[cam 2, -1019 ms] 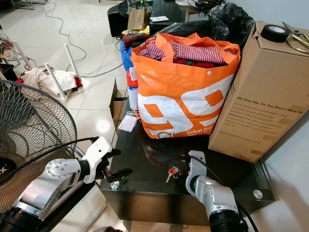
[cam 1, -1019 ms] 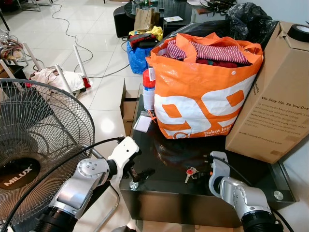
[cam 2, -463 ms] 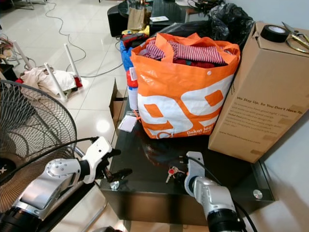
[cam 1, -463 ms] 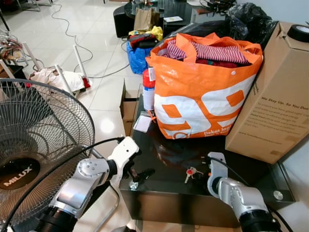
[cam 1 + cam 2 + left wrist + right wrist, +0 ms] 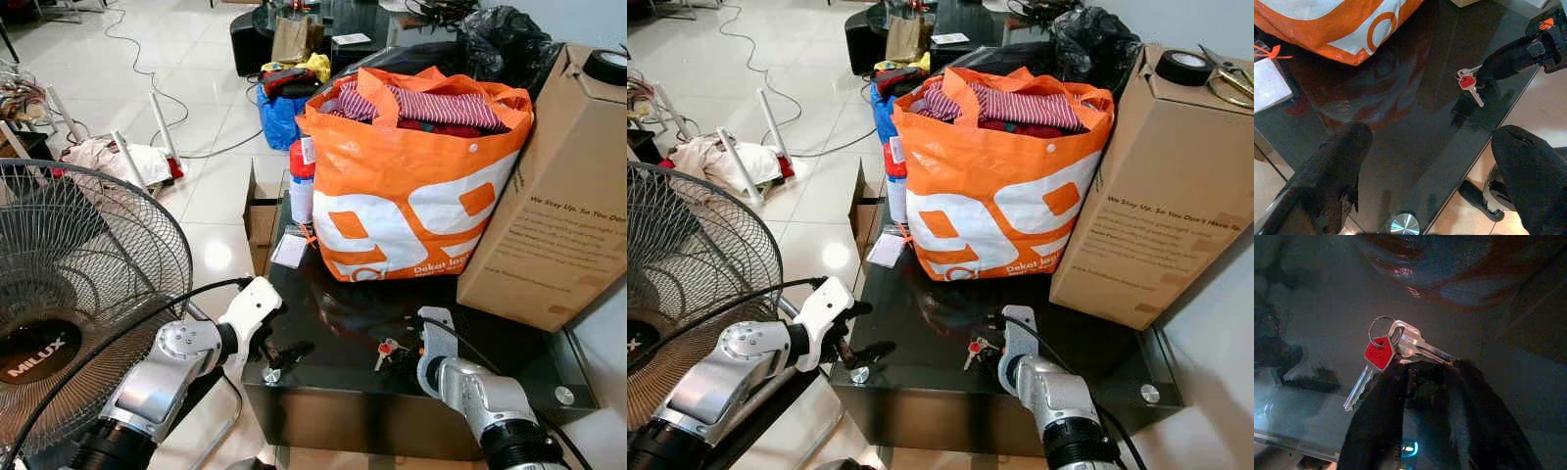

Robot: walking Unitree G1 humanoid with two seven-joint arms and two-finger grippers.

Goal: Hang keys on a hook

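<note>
- Black glass counter (image 5: 353, 323), and your keys (image 5: 386, 350) are lying flat near its front edge, red tag up.
- Your right gripper (image 5: 1422, 374) is down at the keys, fingers (image 5: 1376, 431) nearly together, tips touching them; can't tell if they're actually gripped.
- Left gripper (image 5: 1430, 161) hovers over the front left corner, fingers wide apart, holding nothing.
- Orange bag (image 5: 411, 186) sits toward the back edge.

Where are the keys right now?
The keys lie on the dark glass table near its front edge, in front of the orange bag, with the right gripper at them.
</note>
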